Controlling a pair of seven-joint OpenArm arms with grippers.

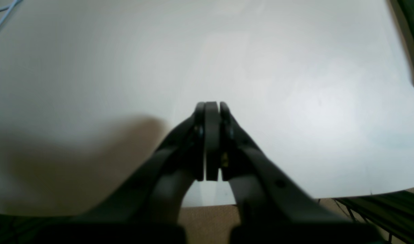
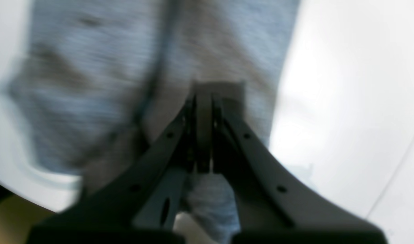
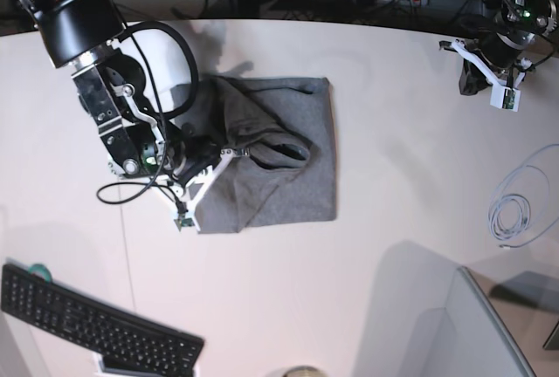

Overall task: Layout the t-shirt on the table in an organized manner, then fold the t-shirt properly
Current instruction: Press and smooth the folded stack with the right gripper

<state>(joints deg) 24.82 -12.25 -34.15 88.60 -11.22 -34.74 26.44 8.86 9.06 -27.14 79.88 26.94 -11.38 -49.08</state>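
shirt: the t-shirt (image 3: 279,163) lies on the table (image 3: 393,220) left of the table's middle, in a rough rectangle with its left part bunched and a hump of cloth raised near its centre.
right gripper: the right gripper (image 2: 204,96) sits over the shirt's left part; the wrist view shows its jaws pressed together with grey knit around and beyond the tips. The view is blurred, but it appears to pinch a fold of the shirt.
left gripper: the left gripper (image 1: 212,108) hovers over bare table near the table's far right edge, well apart from the shirt, jaws together and holding nothing.
step in hand: judged from the lie of the cloth, this is the spreading stage, with one layer taken up to be drawn out flat.
doing it well: lift only enough to free the pinched layer, then draw it away from the shirt's centre so the bunched part unrolls instead of dragging the whole garment. Keep the pull low and slow.
risk: a thin pinch may slip, or two layers may come up together.
other things: a keyboard (image 3: 92,325) lies at the table's near left corner, a coiled cable (image 3: 515,211) toward its right side; both are away from the shirt.
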